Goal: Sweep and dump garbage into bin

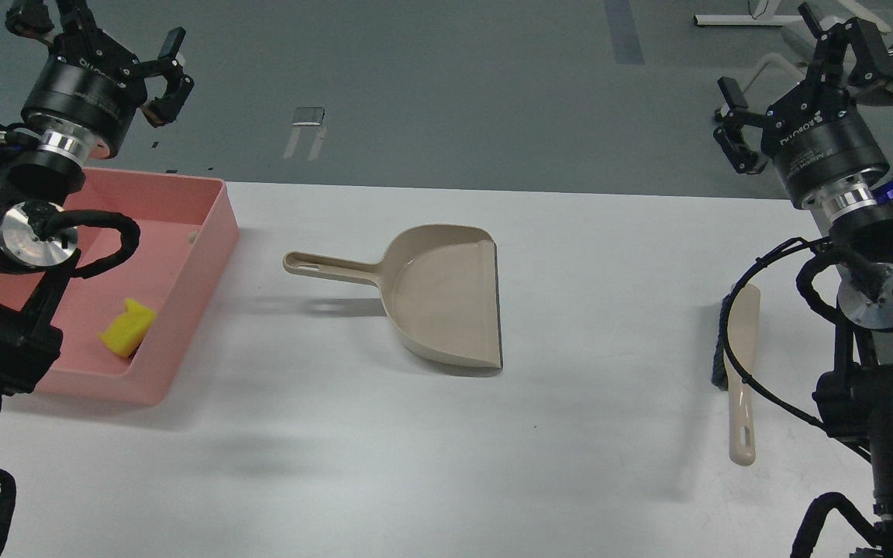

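Head view: left arm [20, 232] hides much of the bin [183, 256].

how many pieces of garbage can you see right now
1. A yellow foam block lies inside the pink bin, near its front right corner. No other piece shows; my left arm covers part of the bin, so one may be hidden there.

Robotics test lab: bare white worktop [586, 465] on a grey painted floor [446, 93] with tape markings, white equipment frame [733, 19] at far right.
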{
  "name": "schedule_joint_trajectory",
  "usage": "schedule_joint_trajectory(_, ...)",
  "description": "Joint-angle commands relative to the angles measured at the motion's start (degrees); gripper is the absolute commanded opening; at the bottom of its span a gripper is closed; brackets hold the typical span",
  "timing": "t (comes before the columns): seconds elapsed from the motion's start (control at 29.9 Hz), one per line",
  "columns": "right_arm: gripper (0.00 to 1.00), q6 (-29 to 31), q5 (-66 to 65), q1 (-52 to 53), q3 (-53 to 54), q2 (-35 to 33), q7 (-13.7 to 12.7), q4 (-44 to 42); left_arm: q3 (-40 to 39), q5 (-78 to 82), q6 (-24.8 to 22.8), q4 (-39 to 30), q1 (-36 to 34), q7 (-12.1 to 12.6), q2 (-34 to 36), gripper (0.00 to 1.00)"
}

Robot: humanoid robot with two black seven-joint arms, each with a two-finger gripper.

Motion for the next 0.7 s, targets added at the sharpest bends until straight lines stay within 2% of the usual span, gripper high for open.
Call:
schedule_joint_trajectory(0.0,1.00,0.10,0.02,-0.02,-0.05,0.00,0.07,0.19,0.23,0.32,0.14,0.13,0.02,0.19,-0.48,0.98)
schedule_joint_trajectory(0.67,1.00,-0.34,0.02,-1.16,0.30,0.00,-0.01,-1.30,0.85,0.93,0.23,1.01,1.69,0.46,-0.92,0.98)
